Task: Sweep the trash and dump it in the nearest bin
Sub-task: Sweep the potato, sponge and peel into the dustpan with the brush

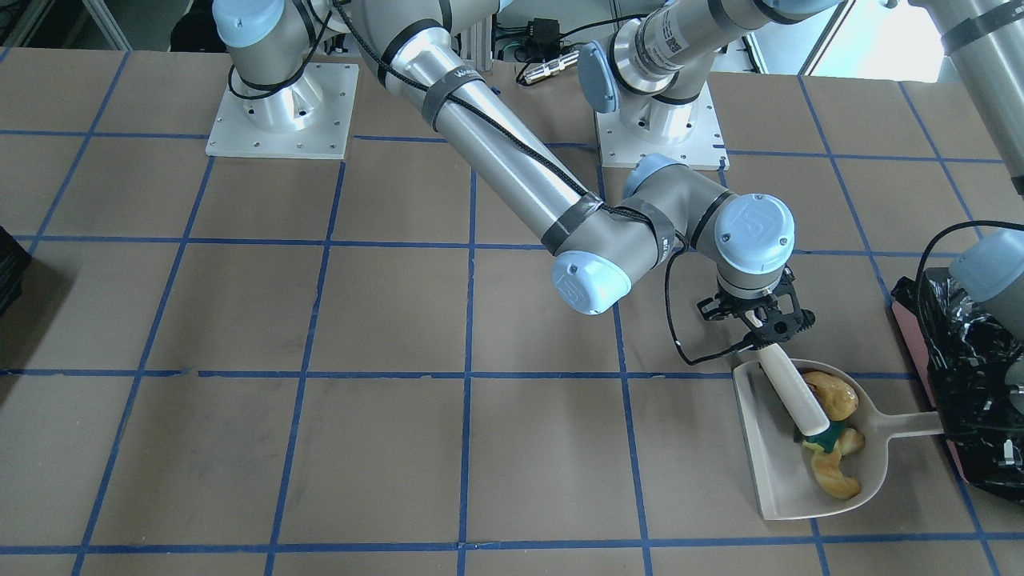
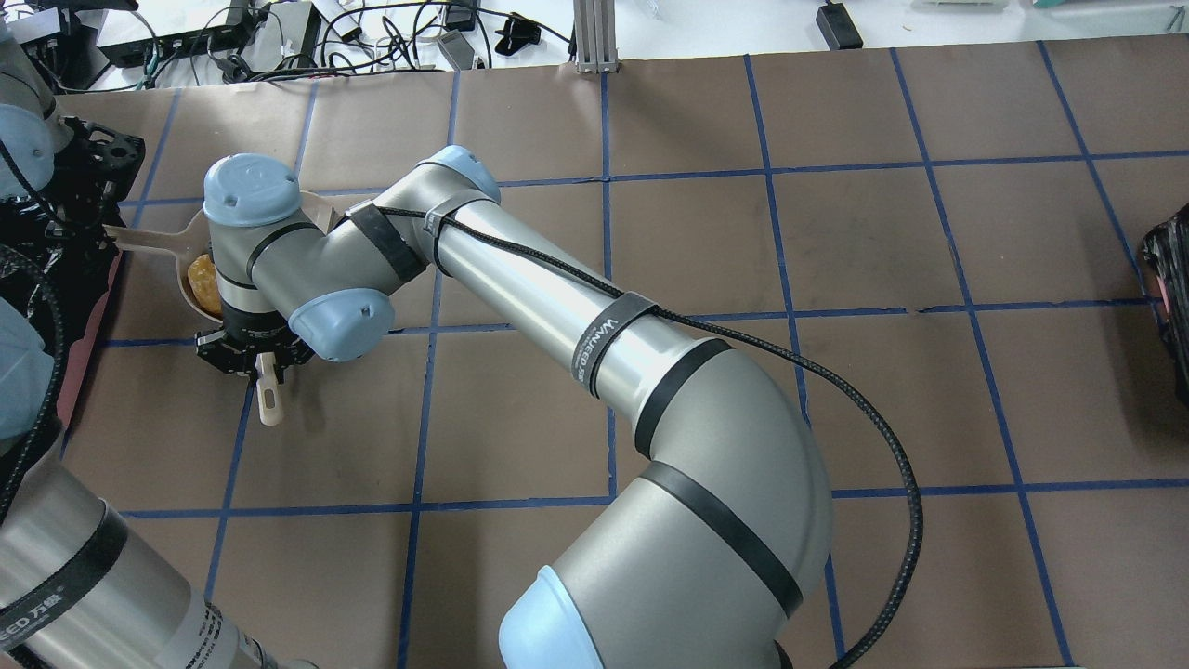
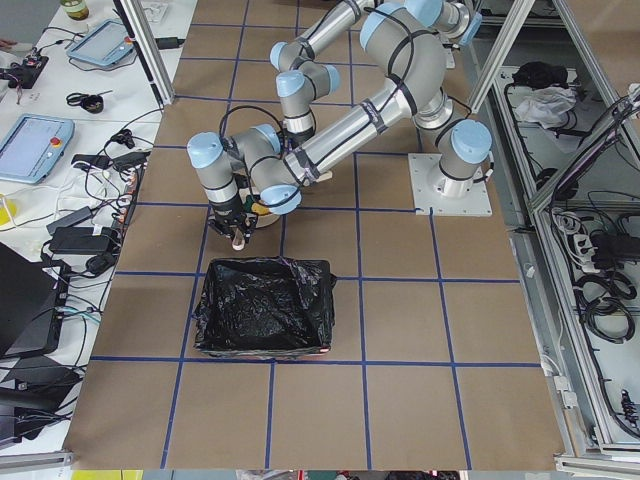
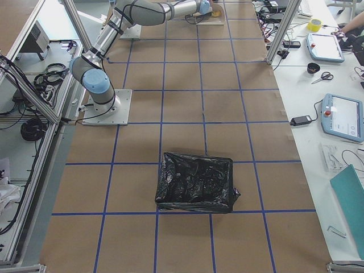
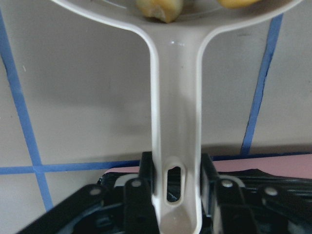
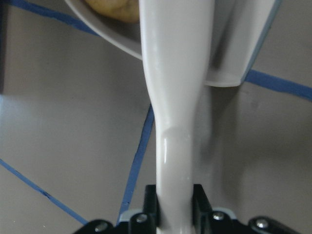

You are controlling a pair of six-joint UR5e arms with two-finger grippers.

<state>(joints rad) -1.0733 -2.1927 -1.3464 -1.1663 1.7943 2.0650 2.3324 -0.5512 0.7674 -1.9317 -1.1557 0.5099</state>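
Observation:
A white dustpan (image 1: pixel 788 472) lies on the table beside the bin (image 1: pixel 972 384), a container with a black bag and a pinkish wall. In the pan lie a brown potato-like lump (image 1: pixel 832 394), a green-and-yellow sponge piece (image 1: pixel 828 438) and a pale twisted pastry piece (image 1: pixel 836 478). My left gripper (image 5: pixel 178 195) is shut on the dustpan's handle (image 5: pixel 175 122) at the bin's edge. My right gripper (image 1: pixel 766 324) is shut on the white brush (image 1: pixel 794 394), whose head rests in the pan against the trash. The lump also shows in the overhead view (image 2: pixel 202 279).
My right arm (image 2: pixel 557 307) reaches across the table to the left side. A second black-bagged bin (image 2: pixel 1172 288) stands at the far right edge. The bin next to the pan also shows in the exterior left view (image 3: pixel 265 320). Blue tape lines grid the brown tabletop.

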